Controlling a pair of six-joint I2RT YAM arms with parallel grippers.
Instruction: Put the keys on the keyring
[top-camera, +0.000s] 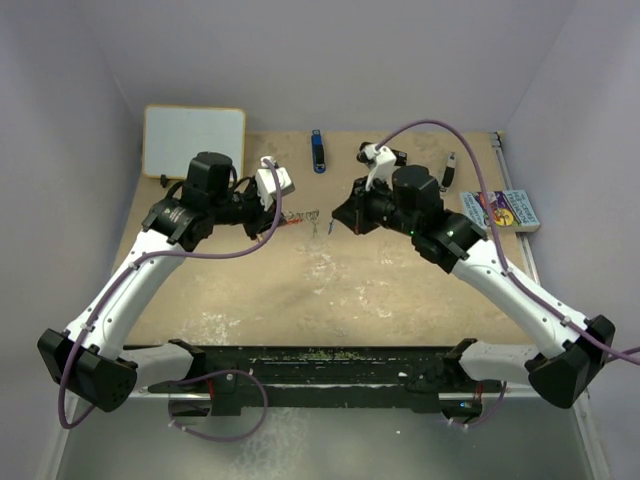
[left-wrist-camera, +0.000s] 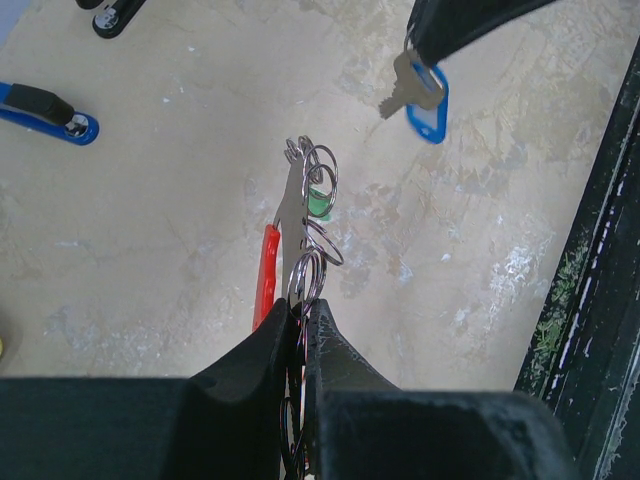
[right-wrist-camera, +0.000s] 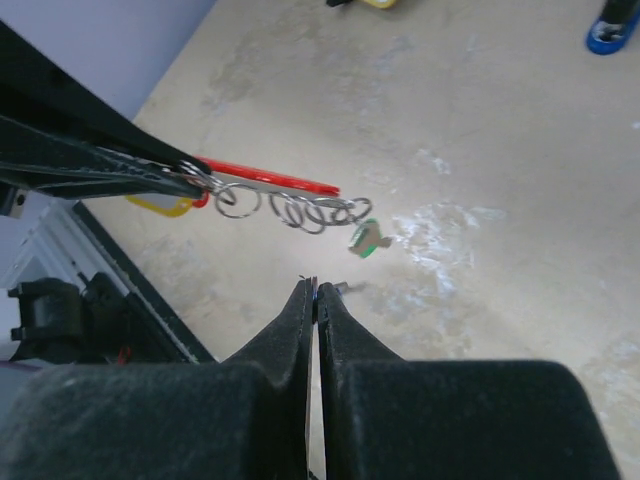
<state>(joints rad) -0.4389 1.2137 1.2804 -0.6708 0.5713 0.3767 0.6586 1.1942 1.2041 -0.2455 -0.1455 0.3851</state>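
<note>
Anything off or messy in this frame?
Nothing damaged. The tan tabletop has whitish worn patches, and greenish specks litter the black front rail. The straight red-and-grey keyring with silver rings sticks out sideways from the left gripper.

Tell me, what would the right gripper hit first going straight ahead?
The right gripper would probably meet the keyring, at its silver rings beside the green-tagged key; depth is unclear, so it might pass beneath.
</note>
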